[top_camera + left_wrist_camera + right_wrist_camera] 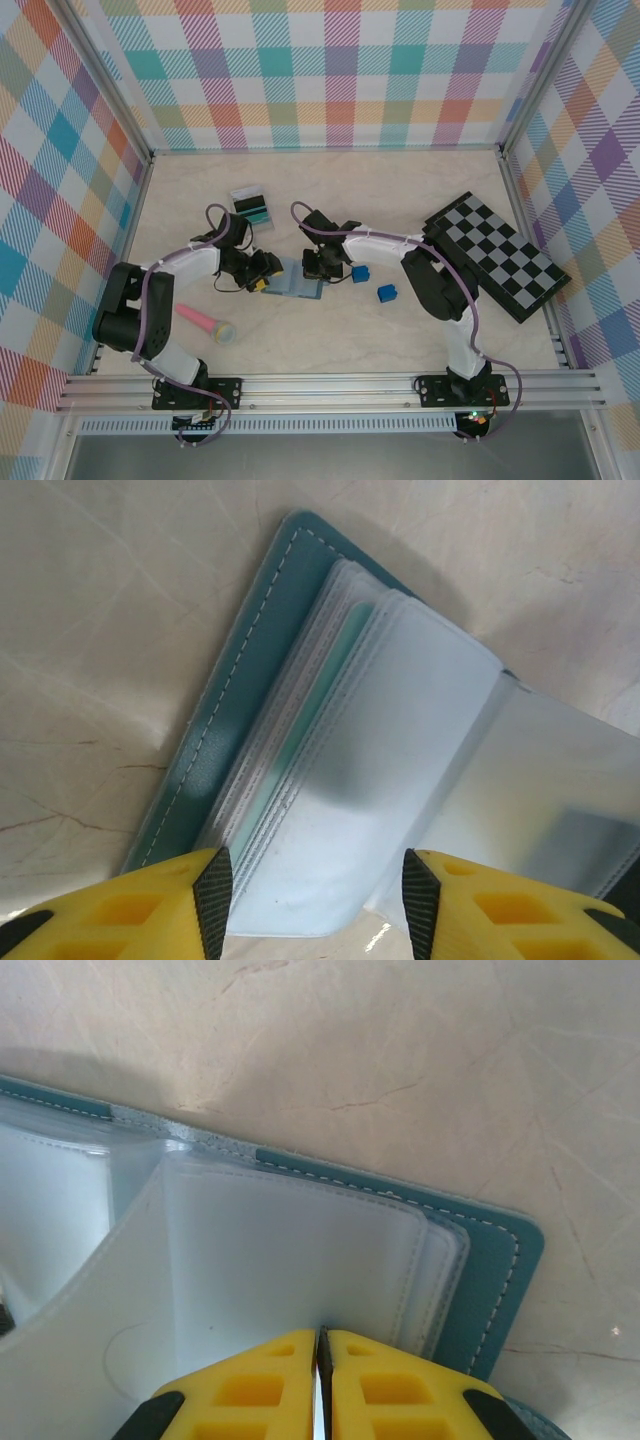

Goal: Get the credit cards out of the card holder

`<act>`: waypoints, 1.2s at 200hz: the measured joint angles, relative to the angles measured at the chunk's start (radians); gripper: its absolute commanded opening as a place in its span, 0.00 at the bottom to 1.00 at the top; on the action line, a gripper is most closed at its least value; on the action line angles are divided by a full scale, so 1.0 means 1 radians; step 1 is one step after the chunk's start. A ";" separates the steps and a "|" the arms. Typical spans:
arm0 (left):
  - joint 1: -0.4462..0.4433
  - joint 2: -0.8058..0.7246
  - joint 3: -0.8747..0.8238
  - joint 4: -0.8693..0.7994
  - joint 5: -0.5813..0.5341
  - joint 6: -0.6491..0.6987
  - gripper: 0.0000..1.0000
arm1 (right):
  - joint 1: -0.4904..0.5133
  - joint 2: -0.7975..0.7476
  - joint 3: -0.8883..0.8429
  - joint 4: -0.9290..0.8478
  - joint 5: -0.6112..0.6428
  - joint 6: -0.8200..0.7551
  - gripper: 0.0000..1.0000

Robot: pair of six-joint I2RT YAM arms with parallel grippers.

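Observation:
The card holder (300, 289) lies open on the table between both arms, its teal-blue cover (245, 690) under a stack of clear sleeves (400, 760). A teal-green credit card (345, 655) shows edge-on inside the left sleeves. My left gripper (312, 880) is open, its fingers on either side of the top sleeve's near end. My right gripper (322, 1332) is shut, its tips against a clear sleeve (290, 1250) of the right panel (492, 1280). A small pile of cards (250, 206), one teal-green, lies on the table behind the left gripper (262, 272).
Two bright blue cubes (360, 272) (386, 293) sit just right of the right gripper (322, 268). A black-and-grey checkerboard (495, 252) lies at the right. A pink stick with a pale head (205, 322) lies at the front left. Checked walls enclose the table.

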 measured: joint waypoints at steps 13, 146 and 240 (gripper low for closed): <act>-0.002 0.007 0.000 0.000 0.000 0.014 0.54 | 0.000 0.000 0.000 0.000 0.000 0.000 0.12; -0.067 0.041 0.054 -0.025 0.037 0.095 0.51 | -0.001 0.001 0.000 0.001 -0.011 0.000 0.12; -0.071 0.012 0.046 0.101 0.162 0.045 0.50 | -0.014 -0.069 -0.072 0.035 -0.005 0.000 0.14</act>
